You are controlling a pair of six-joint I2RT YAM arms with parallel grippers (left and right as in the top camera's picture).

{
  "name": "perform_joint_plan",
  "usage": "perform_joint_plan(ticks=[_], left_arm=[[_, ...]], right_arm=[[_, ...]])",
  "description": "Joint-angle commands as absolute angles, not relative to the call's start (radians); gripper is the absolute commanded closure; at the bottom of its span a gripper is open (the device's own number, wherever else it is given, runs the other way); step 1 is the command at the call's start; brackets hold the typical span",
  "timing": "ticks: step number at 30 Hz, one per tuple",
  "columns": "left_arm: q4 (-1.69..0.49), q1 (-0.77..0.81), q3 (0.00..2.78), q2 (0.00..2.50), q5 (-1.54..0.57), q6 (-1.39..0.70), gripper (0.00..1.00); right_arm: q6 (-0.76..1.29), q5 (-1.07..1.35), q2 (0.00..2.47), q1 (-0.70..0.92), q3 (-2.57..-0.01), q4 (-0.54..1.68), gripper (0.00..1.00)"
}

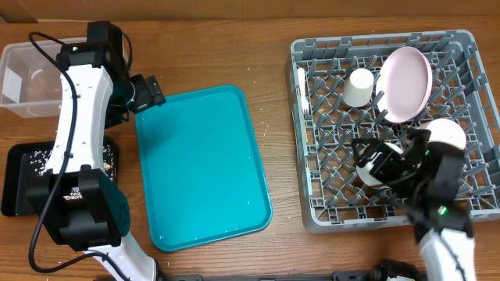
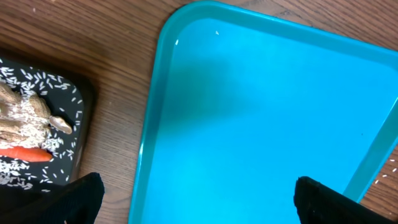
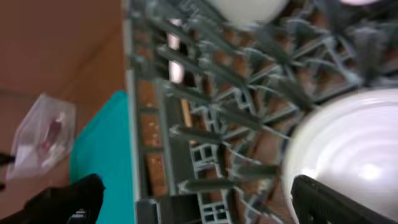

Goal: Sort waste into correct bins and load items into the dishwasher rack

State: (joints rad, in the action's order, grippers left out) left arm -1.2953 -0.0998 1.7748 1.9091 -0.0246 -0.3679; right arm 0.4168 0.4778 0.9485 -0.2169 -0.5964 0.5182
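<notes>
My left gripper (image 1: 150, 92) is open and empty over the left edge of the teal tray (image 1: 199, 168), as the left wrist view (image 2: 199, 200) shows. Beside it the black tray (image 2: 74, 106) holds rice scraps (image 2: 28, 115) and an orange carrot (image 2: 28, 154). The clear tub (image 1: 23, 74) stands at the far left; a red wrapper (image 3: 53, 129) lies in it. My right gripper (image 1: 384, 160) is open (image 3: 199, 199) over the grey-blue rack (image 1: 312, 211), right next to a pale bowl (image 3: 348, 149). The rack holds the pink plate (image 1: 406, 82), white cup (image 1: 359, 87), cream fork (image 1: 301, 90) and a second bowl (image 1: 447, 133).
The teal tray (image 2: 261, 106) fills the table's middle and carries only a few crumbs. My left arm (image 1: 74, 140) reaches over the black tray (image 1: 16, 176) and hides part of it. Bare wood lies between the teal tray and the rack.
</notes>
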Motion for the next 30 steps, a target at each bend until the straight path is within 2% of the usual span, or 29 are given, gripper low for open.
perform_joint_plan(ticks=[1,8,16,30], left_arm=[[-1.296,-0.098,1.794,1.890,-0.019,-0.382,0.00],[-1.297,-0.098,1.794,1.890,-0.019,-0.382,0.00],[-1.297,-0.098,1.794,1.890,-0.019,-0.382,0.00],[-1.297,-0.098,1.794,1.890,-0.019,-0.382,0.00]], right_arm=[[0.411,0.517,0.761,-0.119,-0.424,0.266,0.00],[0.330,0.487,0.643,-0.066,-0.297,0.078,0.00],[0.192,0.458,0.475,-0.065,-0.224,0.075,0.00],[0.181,0.416,0.159,-0.065,-0.069,0.056,0.00]])
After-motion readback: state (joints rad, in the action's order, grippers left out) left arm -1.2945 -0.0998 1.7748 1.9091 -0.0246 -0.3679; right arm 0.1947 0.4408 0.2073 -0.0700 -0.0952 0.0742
